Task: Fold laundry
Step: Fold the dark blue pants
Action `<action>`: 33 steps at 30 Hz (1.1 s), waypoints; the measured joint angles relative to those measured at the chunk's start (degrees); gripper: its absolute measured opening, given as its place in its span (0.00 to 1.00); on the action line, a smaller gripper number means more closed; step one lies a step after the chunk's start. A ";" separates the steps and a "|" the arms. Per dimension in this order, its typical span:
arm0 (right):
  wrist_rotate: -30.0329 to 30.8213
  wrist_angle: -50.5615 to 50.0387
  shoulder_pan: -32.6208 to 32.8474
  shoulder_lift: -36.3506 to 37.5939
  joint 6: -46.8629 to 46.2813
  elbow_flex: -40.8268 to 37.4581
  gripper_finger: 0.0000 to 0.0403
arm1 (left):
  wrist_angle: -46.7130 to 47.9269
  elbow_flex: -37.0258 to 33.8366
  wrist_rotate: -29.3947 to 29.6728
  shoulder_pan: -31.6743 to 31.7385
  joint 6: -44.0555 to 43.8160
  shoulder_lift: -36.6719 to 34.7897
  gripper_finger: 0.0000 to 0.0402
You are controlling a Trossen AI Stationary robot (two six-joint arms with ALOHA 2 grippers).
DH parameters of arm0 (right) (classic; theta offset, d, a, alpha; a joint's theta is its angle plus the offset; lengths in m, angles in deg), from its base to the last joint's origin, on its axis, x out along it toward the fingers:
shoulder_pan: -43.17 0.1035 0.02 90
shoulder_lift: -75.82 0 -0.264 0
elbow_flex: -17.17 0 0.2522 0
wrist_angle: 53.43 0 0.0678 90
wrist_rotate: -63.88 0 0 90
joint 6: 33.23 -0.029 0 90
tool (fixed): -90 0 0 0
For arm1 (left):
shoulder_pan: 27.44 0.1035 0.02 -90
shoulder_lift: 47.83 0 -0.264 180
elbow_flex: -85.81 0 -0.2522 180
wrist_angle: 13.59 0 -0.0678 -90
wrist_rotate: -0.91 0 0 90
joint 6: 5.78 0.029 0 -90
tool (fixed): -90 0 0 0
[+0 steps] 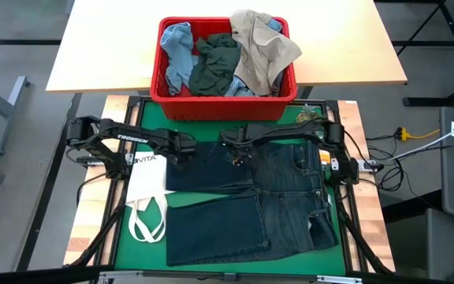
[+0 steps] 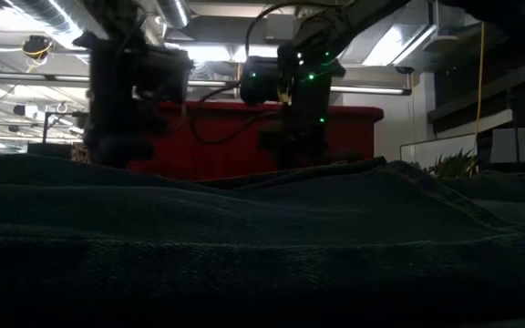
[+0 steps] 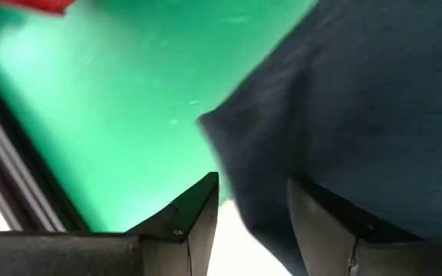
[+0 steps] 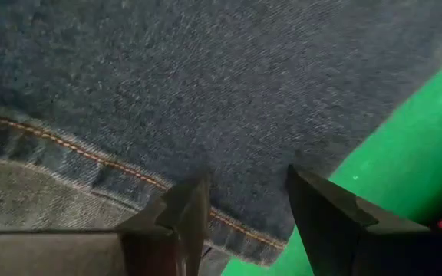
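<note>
Dark navy jeans (image 1: 251,205) spread flat across the green mat, legs folded over. Light blue piece (image 1: 177,49), dark green-grey piece (image 1: 215,63), beige piece (image 1: 262,47) heaped in the red basket.
</note>
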 joint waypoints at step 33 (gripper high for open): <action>0.93 -18.77 -0.28 1.45 0.02 9.51 0.44 | 20.06 6.03 3.77 2.86 -0.19 -2.97 0.38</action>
